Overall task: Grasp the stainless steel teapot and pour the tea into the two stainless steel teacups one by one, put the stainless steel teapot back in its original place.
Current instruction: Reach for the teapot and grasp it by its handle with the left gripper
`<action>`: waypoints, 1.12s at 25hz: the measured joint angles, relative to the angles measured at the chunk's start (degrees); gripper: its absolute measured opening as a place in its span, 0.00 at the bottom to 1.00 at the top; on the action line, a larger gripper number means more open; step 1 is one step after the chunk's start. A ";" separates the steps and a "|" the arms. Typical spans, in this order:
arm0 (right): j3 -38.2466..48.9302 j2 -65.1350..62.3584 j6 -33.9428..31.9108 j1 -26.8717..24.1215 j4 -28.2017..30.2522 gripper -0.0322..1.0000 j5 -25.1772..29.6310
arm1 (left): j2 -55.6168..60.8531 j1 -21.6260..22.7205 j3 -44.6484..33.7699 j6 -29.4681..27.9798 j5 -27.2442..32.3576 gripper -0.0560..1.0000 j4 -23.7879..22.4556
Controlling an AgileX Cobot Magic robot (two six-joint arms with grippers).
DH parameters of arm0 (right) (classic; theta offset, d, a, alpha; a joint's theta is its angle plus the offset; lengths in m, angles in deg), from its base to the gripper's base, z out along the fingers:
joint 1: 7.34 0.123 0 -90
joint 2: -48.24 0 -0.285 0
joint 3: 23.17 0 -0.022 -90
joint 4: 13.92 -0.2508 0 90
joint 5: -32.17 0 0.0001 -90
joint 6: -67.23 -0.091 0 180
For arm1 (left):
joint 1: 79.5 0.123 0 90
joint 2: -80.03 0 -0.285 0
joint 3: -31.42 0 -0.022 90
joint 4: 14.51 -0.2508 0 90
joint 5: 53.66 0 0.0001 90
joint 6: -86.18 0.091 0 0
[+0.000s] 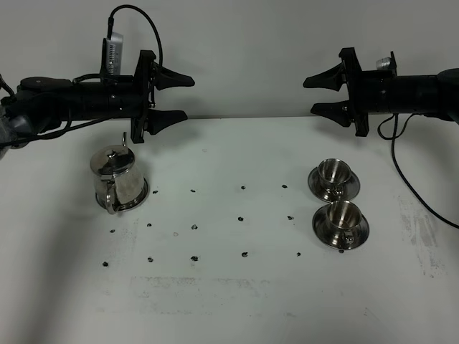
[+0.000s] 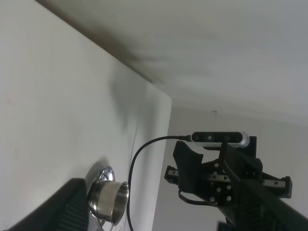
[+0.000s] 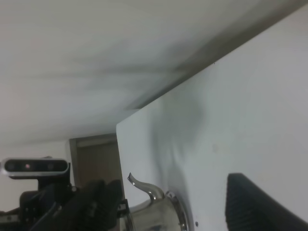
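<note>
Spanning the white table [image 1: 237, 301] from left to right, the layout begins with the stainless steel teapot [image 1: 117, 179]. It stands upright on a round saucer [image 1: 145, 193] near the left side, with its lid on, its loop handle turned toward the near edge and its thin spout toward the far edge. The right wrist view shows that spout curving up beside the pot's base. Above the table's far edge, and right of the pot, the left gripper [image 1: 188, 98] points inward. Its two black fingers are spread wide with nothing between them, and it is apart from the teapot. Small black marks [image 1: 193, 227] dot the middle of the table in rough rows. Right of centre stand the two stainless steel teacups, the far teacup [image 1: 332, 170] behind the near teacup [image 1: 344, 213]. Each stands on its own cup saucer [image 1: 353, 188] [image 1: 361, 235], and the two saucers almost meet. Whether either cup holds liquid cannot be told. Above and behind the far teacup, the right gripper [image 1: 310, 97] faces the left one, likewise spread and empty. A black cable [image 1: 405, 179] trails from its arm down across the table's right side.
</note>
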State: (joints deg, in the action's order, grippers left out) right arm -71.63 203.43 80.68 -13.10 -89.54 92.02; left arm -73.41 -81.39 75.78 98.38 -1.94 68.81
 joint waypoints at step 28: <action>-13.96 0.06 28.56 0.00 13.05 0.49 3.68 | 0.06 -0.15 18.82 39.99 9.34 0.59 -17.90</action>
State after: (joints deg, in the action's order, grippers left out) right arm -85.59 203.49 109.24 -13.10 -76.49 95.71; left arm -73.35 -81.55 94.61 138.37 7.40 50.91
